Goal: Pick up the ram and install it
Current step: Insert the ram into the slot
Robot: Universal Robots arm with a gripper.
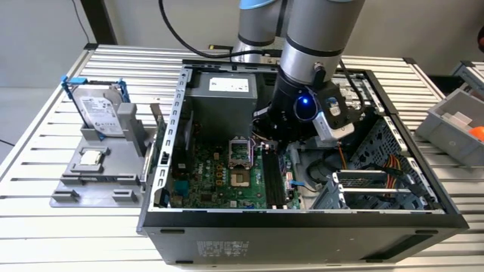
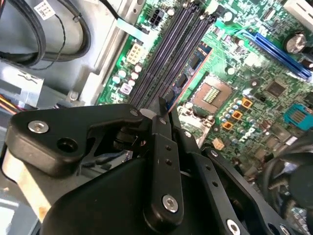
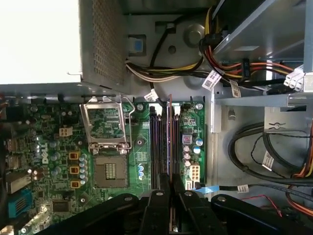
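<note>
Black gripper fingers [image 3: 170, 205] are seen clamped on the ram [image 3: 169, 142], which is held edge-on between them at the lower middle of the first wrist view. In the second wrist view the gripper [image 2: 164, 115] appears at the frame's centre, the ram [image 2: 188, 66] running from it up and to the right as a thin board with a reddish edge and small black chips. The stick is positioned over the bank of black memory slots [image 3: 164, 147], in line with them; whether it is seated cannot be told. Four slots can be counted in the second wrist view. One open processor socket [image 3: 108, 131] is seen just beside the slots on the green motherboard [image 3: 49, 161].

In the exterior view, the arm [image 1: 302, 85] is lowered into the open computer case [image 1: 302, 218] at the middle of the frame. Farther to the exterior view's left, one grey holder [image 1: 90, 170] is placed on the slatted metal table [image 1: 45, 238], with one small square processor chip [image 1: 92, 158] lying in it and one silver hard drive [image 1: 98, 110] in a blue frame standing upright behind.
</note>
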